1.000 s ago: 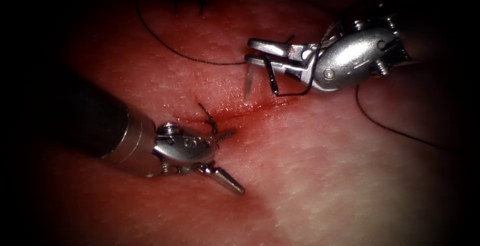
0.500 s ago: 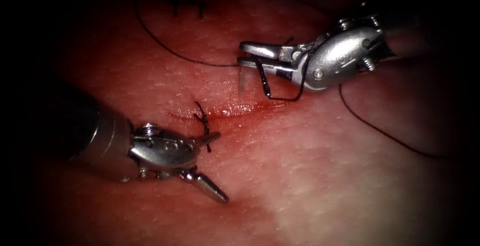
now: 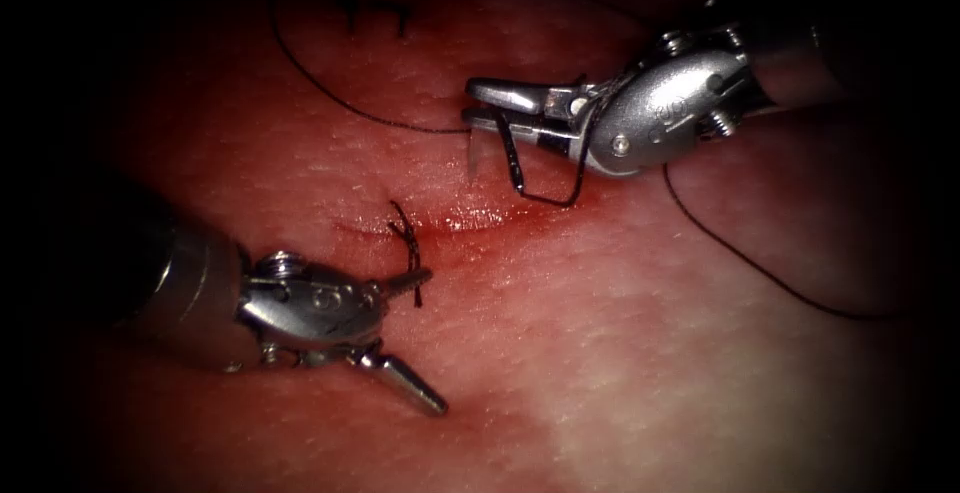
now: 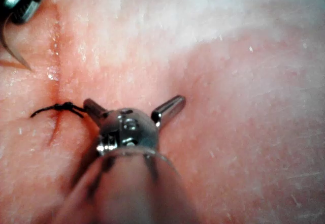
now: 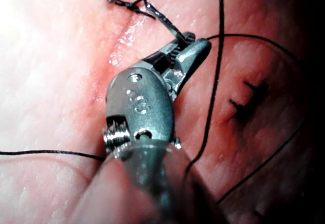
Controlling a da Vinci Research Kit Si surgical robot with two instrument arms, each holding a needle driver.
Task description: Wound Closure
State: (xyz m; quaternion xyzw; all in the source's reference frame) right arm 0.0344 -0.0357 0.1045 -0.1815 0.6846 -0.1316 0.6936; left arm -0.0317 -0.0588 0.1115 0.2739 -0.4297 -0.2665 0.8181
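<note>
Now the right tool (image 3: 480,103) reaches in level, clamping the needle (image 3: 513,158) mid-curve above the tissue (image 3: 620,333), while the left tool (image 3: 415,338) lies low, jaws spread, holding nothing.

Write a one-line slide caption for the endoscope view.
Right end effector holds the curved needle above the tissue; left end effector open beside a knotted stitch.

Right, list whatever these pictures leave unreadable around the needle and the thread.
- Endoscope view: the curved steel needle's grip point, masked by the right end effector.
- Endoscope view: the thin black thread fades into the dark margin.
- Left wrist view: the picture's edge cuts the needle's upper curve; the open left end effector holds nothing.
</note>
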